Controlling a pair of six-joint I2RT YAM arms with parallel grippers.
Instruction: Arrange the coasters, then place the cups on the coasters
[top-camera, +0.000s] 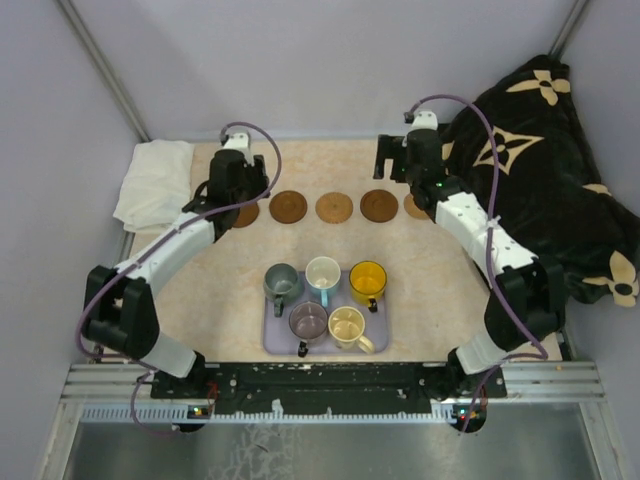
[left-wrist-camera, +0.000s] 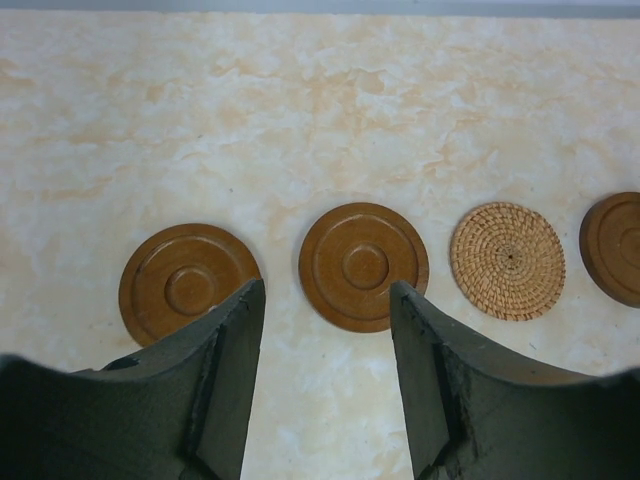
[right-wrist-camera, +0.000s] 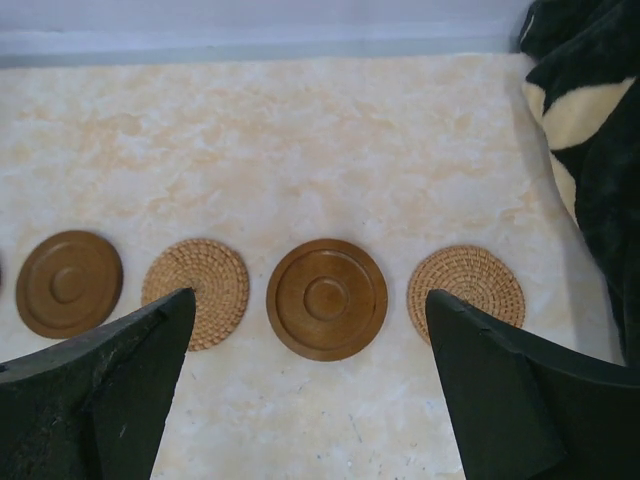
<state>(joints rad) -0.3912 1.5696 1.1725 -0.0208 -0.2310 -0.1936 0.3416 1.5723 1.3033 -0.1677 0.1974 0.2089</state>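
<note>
Five coasters lie in a row across the far part of the table: wooden, woven, wooden, and the two end ones partly hidden under the arms. My left gripper hangs open and empty above the table, just short of the leftmost wooden coaster and the second one. The right gripper is wide open and empty, above a wooden coaster and the rightmost woven coaster. Five cups stand on the lavender tray: grey-green, white-blue, yellow, purplish, cream.
A folded white cloth lies at the far left corner. A black blanket with cream flowers covers the right side, close to the rightmost coaster. Grey walls enclose the table on three sides.
</note>
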